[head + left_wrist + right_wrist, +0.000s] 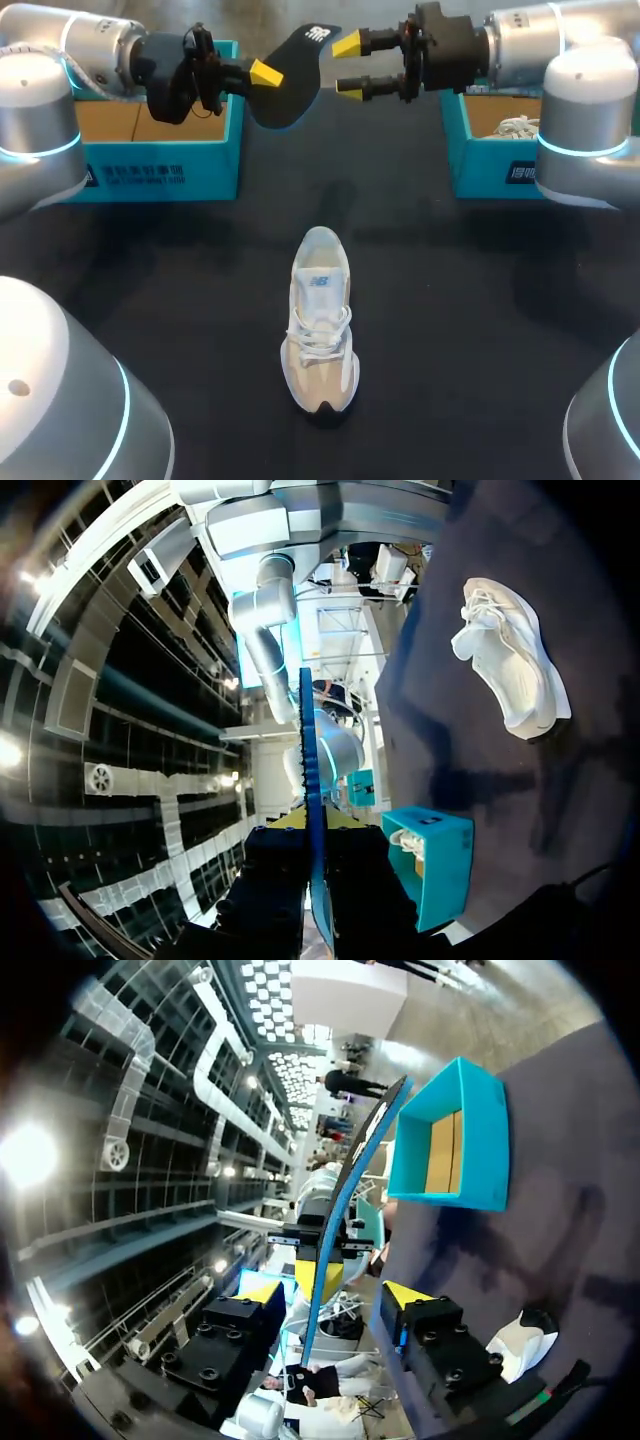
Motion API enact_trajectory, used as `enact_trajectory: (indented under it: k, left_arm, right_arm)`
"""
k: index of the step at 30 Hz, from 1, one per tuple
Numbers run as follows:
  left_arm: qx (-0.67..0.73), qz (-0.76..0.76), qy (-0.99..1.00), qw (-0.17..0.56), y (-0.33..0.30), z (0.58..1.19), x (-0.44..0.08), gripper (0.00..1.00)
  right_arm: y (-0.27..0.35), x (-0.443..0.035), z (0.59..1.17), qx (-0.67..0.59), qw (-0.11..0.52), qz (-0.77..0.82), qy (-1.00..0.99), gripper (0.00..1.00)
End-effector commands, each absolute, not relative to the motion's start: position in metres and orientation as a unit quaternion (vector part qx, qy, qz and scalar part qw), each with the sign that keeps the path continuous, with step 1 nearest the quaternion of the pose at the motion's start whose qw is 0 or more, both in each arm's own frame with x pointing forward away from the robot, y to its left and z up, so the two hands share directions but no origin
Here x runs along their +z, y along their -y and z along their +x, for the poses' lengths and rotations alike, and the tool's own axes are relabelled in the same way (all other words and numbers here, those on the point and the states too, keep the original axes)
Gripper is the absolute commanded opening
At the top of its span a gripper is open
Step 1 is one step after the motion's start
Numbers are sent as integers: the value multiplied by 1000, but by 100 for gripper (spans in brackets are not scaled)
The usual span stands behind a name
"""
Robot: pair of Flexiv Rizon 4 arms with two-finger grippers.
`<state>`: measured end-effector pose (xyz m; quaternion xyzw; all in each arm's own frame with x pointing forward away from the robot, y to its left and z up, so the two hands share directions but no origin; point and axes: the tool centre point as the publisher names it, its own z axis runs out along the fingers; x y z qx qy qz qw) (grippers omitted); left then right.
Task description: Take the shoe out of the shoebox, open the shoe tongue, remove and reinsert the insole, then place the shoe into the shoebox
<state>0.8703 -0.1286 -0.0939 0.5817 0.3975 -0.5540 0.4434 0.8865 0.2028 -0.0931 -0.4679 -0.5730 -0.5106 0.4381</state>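
Note:
High over the table's far side my left gripper (265, 74) is shut on one end of a dark insole (297, 80). In the left wrist view the insole (307, 770) stands edge-on between the closed fingers of that gripper (312, 825). My right gripper (350, 66) faces it, open, with the insole's other end just short of its yellow tips. The right wrist view shows the insole (345, 1190) just beyond those fingers with a gap on each side of my right gripper (333, 1295). The white and grey shoe (322, 320) lies on the dark table, mid-front, toe toward me.
A teal shoebox (160, 170) stands at the back left behind my left arm. A second teal box (495, 160) at the back right holds a small white tangle (515, 126). Dark tabletop lies around the shoe.

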Motion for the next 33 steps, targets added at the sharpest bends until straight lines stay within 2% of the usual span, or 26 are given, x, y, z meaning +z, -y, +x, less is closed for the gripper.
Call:
enact_trajectory:
  k: [1, 2, 4, 25, 29, 30, 31, 33]
  left_arm:
    - [-554, 581, -397, 445, 129, 870, -95, 0]
    - [-554, 581, -397, 445, 129, 870, -95, 0]
    - [-554, 581, -397, 445, 129, 870, -95, 0]
    - [-554, 581, -397, 445, 129, 870, -95, 0]
    - [-554, 581, -397, 445, 129, 870, -95, 0]
    - [-554, 581, -397, 445, 129, 870, -95, 0]
    - [-554, 581, -397, 445, 129, 870, -95, 0]
    - [-554, 581, -397, 445, 129, 870, -95, 0]
  right_arm:
    - [-207, -93, 889, -500, 441, -468, 580, 47]
    - [-208, -93, 889, -498, 441, -468, 582, 43]
    - [-210, -94, 888, -496, 441, -468, 584, 42]
    - [-226, -84, 883, -449, 449, -498, 591, 45]
    - [-227, -87, 882, -444, 453, -501, 589, 49]
    - [-227, -88, 882, -443, 454, -501, 588, 54]
    - [-228, -88, 882, -442, 456, -502, 587, 64]
    - [-229, -89, 881, -441, 457, -502, 587, 68]
